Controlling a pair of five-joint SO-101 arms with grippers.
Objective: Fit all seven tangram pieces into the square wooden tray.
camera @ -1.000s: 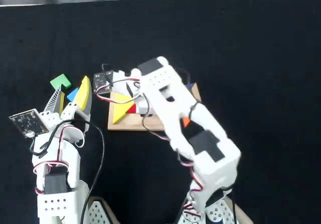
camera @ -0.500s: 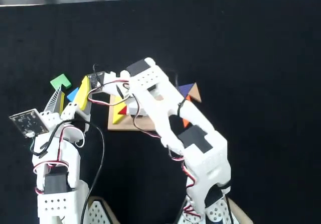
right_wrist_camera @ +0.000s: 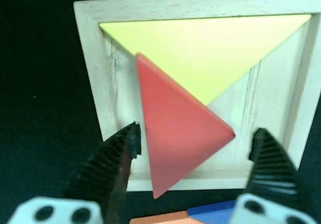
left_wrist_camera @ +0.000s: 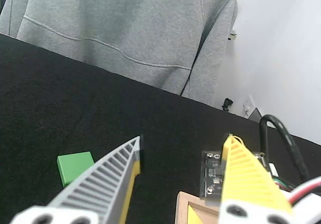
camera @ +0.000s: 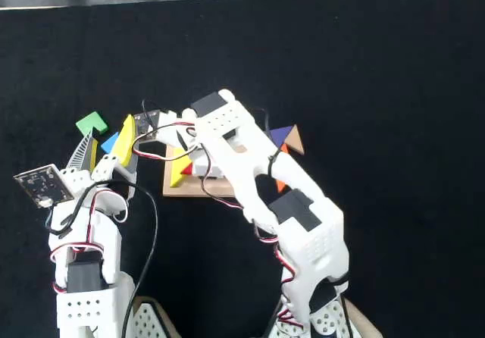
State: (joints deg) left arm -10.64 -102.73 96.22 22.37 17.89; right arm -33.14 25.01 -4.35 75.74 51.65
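The square wooden tray holds a large yellow triangle along one side. A red triangle lies beside it, one corner poking over the tray's rim. My right gripper hovers open above the red triangle, one finger on each side and nothing held. In the high view my right arm covers most of the tray. My left gripper is raised left of the tray, open and empty, near a green square and a blue piece.
A purple triangle and an orange piece sit at the tray's right side, partly under my right arm. The left wrist view shows the green square and the tray's corner. Black cloth stretches bare to the far side and right.
My right arm has swung left across the tray, uncovering the purple triangle at the tray's right. The left arm has not moved.
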